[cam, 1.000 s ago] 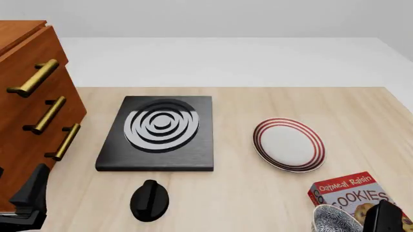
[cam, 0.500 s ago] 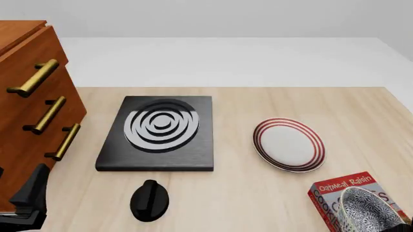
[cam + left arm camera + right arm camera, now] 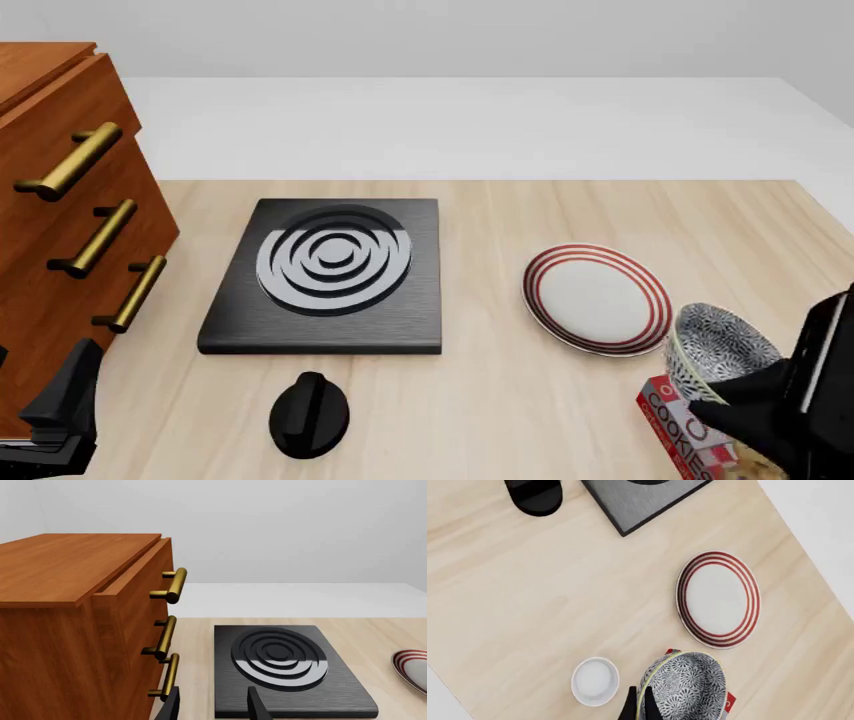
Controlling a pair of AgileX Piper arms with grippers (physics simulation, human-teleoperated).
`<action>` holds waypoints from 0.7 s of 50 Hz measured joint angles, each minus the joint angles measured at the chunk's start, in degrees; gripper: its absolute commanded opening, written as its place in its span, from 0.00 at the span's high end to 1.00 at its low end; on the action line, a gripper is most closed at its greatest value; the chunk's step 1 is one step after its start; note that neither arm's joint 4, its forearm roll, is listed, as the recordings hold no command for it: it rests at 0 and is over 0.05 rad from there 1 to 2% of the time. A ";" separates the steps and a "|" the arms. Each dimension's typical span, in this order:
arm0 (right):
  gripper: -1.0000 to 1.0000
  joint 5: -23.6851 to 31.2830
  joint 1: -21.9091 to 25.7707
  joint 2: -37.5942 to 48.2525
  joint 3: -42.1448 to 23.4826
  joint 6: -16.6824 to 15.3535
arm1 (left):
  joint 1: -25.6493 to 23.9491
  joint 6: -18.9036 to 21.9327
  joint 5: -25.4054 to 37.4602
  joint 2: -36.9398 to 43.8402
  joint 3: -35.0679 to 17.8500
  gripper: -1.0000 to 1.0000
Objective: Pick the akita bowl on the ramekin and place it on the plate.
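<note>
step: carry | our right fingers (image 3: 639, 707) pinch akita bowl (image 3: 714, 350) rim; left fingers (image 3: 213, 707) apart, empty | advice: level bowl, centre over plate (image 3: 595, 299) at its 10 o'clock

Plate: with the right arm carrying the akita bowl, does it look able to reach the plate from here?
Probably yes. The right gripper holds the akita bowl by its rim, lifted just beside the plate. The plate's top is bare, and nothing stands between them; the cookie box lies below the bowl.
</note>
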 measured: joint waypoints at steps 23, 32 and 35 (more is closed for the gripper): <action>1.00 -14.15 -4.60 17.61 -6.85 1.76 | 0.00 0.01 0.00 0.00 0.00 0.00; 1.00 -18.82 -5.99 22.50 -7.10 3.35 | 0.00 0.00 0.00 0.00 0.00 0.00; 1.00 -20.13 -6.55 23.85 -6.98 3.69 | 0.00 0.00 0.00 0.00 0.00 0.00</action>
